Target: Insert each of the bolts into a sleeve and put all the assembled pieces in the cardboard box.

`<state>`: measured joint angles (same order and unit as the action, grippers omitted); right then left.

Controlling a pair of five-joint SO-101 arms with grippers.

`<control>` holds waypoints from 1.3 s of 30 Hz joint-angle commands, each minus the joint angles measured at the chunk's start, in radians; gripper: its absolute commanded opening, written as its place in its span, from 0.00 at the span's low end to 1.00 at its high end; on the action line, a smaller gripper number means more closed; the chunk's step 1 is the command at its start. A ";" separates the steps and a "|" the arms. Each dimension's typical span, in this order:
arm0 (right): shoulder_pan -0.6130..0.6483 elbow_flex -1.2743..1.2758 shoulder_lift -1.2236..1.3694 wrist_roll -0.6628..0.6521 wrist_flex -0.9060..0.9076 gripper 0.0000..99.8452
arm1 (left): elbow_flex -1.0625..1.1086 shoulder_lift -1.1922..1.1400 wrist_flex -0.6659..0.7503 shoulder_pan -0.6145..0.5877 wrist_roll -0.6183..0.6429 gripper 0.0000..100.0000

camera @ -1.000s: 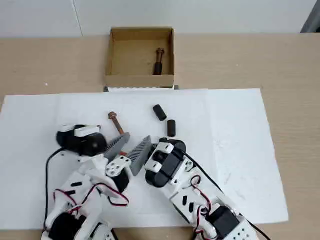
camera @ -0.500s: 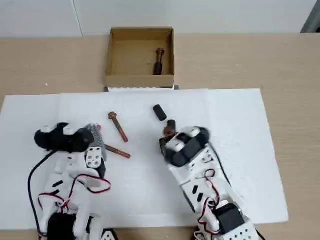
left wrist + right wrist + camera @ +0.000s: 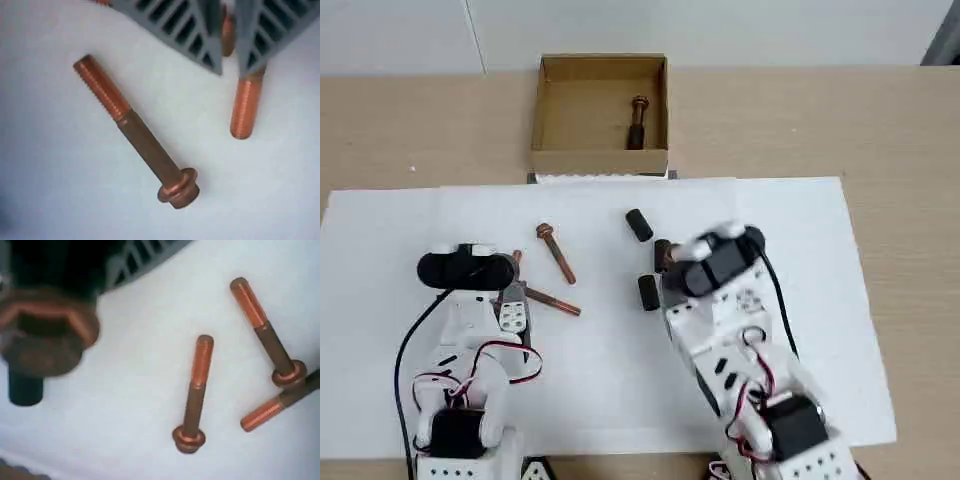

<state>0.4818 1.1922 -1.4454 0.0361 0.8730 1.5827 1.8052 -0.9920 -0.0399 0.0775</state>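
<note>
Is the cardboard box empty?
No, the cardboard box holds one bolt in a sleeve, lying near its right wall.

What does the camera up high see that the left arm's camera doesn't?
Only the high view shows the brown cardboard box with a finished bolt-in-sleeve piece inside, a short black tube sleeve and another sleeve, and the right arm. Only the left wrist view shows ridged screw threads close up. Both show the loose copper-coloured metal bolt lying on the white sheet, beside the left gripper.
</note>
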 commanded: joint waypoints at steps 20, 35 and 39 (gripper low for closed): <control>-0.088 -0.914 1.320 -0.249 -0.544 0.00 | 0.065 0.011 0.000 -0.009 -0.005 0.01; -0.082 -1.527 2.008 -0.471 -0.579 0.01 | 0.065 0.011 0.000 -0.009 -0.005 0.01; -0.081 -1.623 2.084 -0.476 -0.542 0.01 | 0.065 0.011 0.000 -0.009 -0.005 0.01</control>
<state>0.4020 -0.3038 0.6306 -0.4289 0.3191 1.6533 1.8052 -0.9920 -0.0445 0.0775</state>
